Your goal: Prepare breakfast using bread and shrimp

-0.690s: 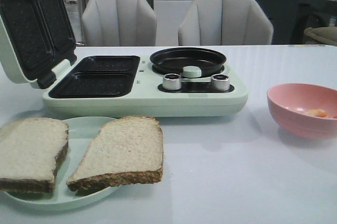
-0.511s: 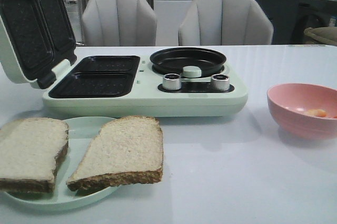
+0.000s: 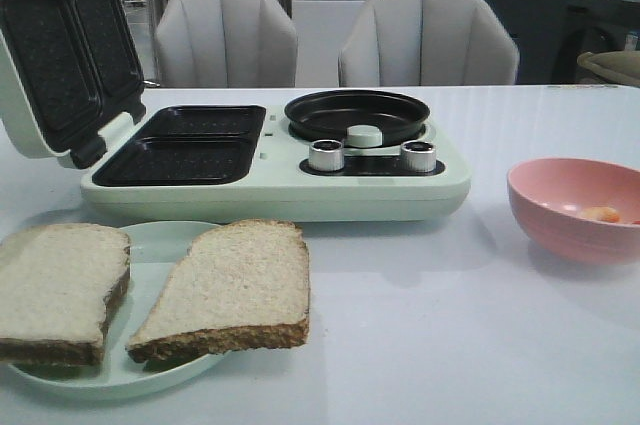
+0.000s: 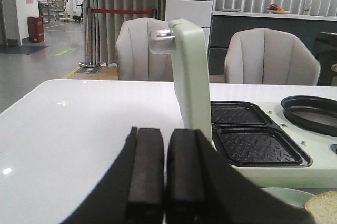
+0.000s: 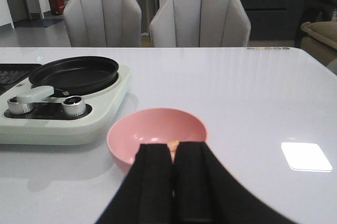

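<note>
Glossy white table (image 3: 420,325), coarse round-topped bread (image 3: 232,290), both black end effectors (image 4: 165,171) (image 5: 174,176) slightly open.

- The worktop (image 3: 430,345) lies bare between the plate (image 3: 160,245) of bread (image 3: 235,290) and the pink bowl (image 3: 575,207), giving a broad lane forward.
- The breakfast maker (image 3: 280,185) stands across the middle, just behind the plate.
- Its raised lid (image 3: 60,45) walls off the left end; the two grill wells (image 3: 185,145) are uncovered from above.
- In the left wrist view the lid's edge (image 4: 190,76) rises just ahead of the left fingers (image 4: 145,176).
- The round pan (image 3: 357,113) sits open at the back, with two knobs (image 3: 327,155) in front.
- The bowl's rim stands just ahead of the right fingers (image 5: 155,182).
</note>
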`<control>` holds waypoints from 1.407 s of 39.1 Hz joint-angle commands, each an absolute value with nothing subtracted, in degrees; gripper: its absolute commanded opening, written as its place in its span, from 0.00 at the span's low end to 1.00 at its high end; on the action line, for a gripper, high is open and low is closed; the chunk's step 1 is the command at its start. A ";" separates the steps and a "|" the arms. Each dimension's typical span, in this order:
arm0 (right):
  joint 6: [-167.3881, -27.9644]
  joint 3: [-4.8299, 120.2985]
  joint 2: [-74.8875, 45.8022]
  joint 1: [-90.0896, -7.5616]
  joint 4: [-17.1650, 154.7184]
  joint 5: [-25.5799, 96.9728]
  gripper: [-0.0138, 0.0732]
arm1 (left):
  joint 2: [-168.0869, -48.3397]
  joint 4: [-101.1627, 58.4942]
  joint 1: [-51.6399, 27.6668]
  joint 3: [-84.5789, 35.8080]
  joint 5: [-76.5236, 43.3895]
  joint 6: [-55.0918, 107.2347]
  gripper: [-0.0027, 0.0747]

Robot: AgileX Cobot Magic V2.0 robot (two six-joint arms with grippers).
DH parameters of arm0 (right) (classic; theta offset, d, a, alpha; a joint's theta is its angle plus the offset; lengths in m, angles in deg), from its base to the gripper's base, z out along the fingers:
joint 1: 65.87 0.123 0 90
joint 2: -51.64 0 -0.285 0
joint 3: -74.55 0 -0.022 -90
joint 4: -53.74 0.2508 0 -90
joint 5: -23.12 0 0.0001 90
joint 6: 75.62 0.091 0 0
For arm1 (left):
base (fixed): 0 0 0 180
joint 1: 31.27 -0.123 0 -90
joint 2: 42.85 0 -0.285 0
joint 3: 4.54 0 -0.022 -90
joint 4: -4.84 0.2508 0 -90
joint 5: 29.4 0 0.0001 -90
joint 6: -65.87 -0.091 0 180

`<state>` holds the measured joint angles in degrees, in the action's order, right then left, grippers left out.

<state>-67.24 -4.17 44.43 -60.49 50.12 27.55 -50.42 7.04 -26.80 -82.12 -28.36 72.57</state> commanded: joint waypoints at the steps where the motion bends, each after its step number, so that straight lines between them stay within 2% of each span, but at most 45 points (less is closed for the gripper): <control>1: -67.50 -3.26 45.69 -60.50 50.03 22.72 0.32 | -49.44 6.89 -26.76 -83.31 -34.52 72.79 0.18; 11: -67.50 -3.26 45.69 -60.50 50.03 22.72 0.32 | -49.44 6.89 -26.76 -83.21 -37.70 72.79 0.18; 18: -67.50 -3.26 45.69 -60.50 50.03 22.72 0.32 | -49.44 7.23 -26.76 -82.95 -46.79 72.68 0.18; 22: -67.50 -3.26 45.69 -60.50 50.03 22.72 0.32 | -49.44 7.23 -26.76 -80.17 -47.38 72.68 0.18; 26: -67.50 -3.26 45.69 -60.50 50.03 22.72 0.32 | -50.04 7.23 -26.76 -75.20 -43.82 72.68 0.18; 32: -67.50 -3.26 45.69 -60.50 50.03 22.72 0.32 | -54.09 7.23 -26.76 -65.43 -29.78 72.68 0.18; 36: -67.50 -3.26 45.69 -60.50 50.03 22.72 0.32 | -57.50 6.62 -26.76 -61.47 -24.85 72.68 0.18; 51: -67.50 -3.26 45.69 -60.50 50.03 22.72 0.32 | -60.96 6.79 -26.76 -62.44 -23.89 72.68 0.18; 55: -67.50 -3.26 45.69 -60.50 50.03 22.72 0.32 | -60.96 6.79 -26.76 -62.44 -23.89 72.68 0.21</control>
